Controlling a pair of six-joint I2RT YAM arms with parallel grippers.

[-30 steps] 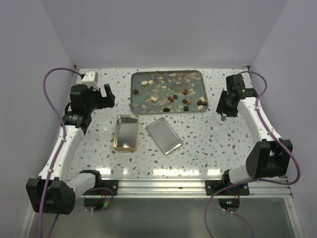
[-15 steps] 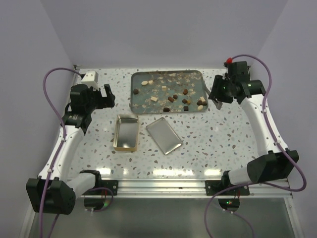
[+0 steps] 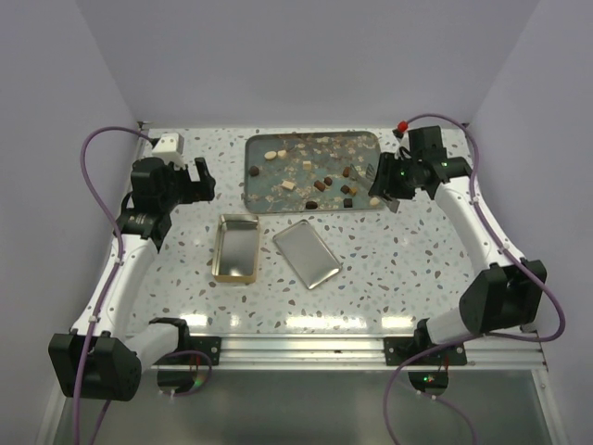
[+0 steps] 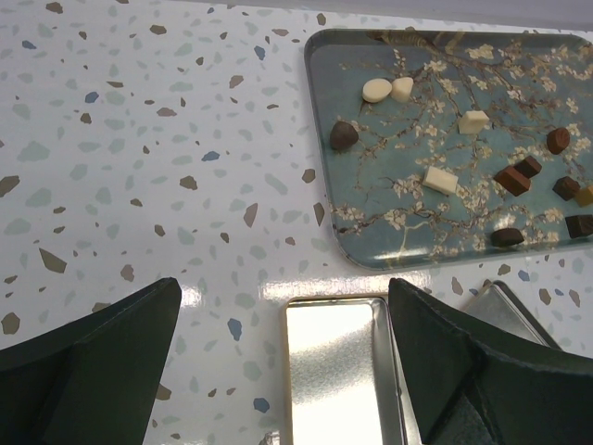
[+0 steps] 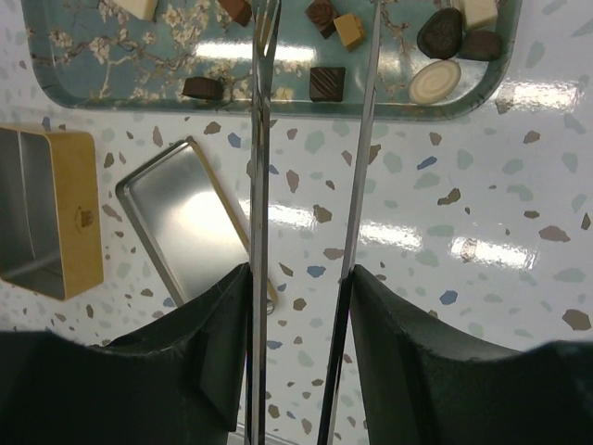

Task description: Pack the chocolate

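The chocolate point(image 3: 324, 181) lies as several small brown and cream lumps scattered on the teal blossom tray point(image 3: 269, 190). The open gold tin point(image 3: 236, 248) and its lid point(image 3: 308, 252) lie in front of the tray. My right gripper point(image 3: 384, 185) is at the tray's right end, shut on metal tongs point(image 5: 259, 185) whose two blades reach over the tray's near edge by a square brown piece point(image 5: 326, 82). My left gripper point(image 3: 196, 181) is open and empty, left of the tray; the tin point(image 4: 338, 371) shows between its fingers in the left wrist view.
A small white camera point(image 3: 167, 145) sits on my left arm's wrist. The walls close in on both sides and the back. The lid point(image 5: 190, 227) lies tilted between the tin point(image 5: 56, 213) and the right arm.
My right arm has swung left from the table's right side to the tray's right end, carrying the tongs. The left arm has not moved.
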